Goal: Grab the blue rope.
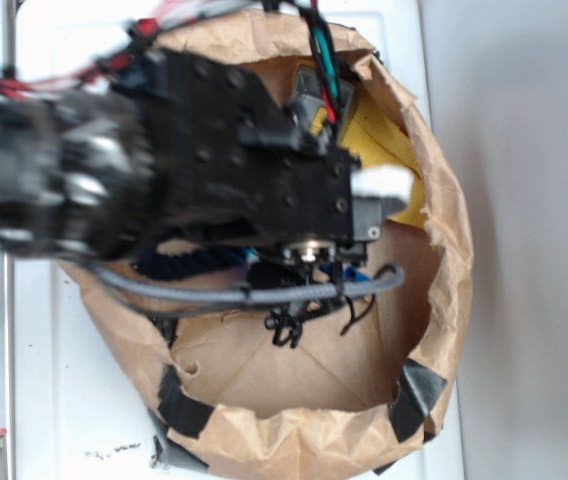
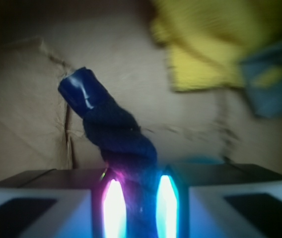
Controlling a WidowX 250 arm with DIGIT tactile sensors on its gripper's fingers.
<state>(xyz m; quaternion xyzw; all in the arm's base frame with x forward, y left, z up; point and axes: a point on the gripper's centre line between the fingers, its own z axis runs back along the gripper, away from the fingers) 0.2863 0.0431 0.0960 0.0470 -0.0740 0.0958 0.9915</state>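
Blue rope [image 2: 118, 134] sits between the glowing fingers [image 2: 113, 206], capped end poking up left; soft, light, twisted cord, likely easy to pinch mid-body, glossy cap slippery. Gripper [image 2: 138, 208] narrowly parted, clamped on the cord. Arm reaches from left over the paper bag [image 1: 434, 220]

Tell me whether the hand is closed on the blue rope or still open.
Shut on it. In the wrist view the blue rope runs down between the hand's two fingers, which press its sides; its capped end sticks out above.
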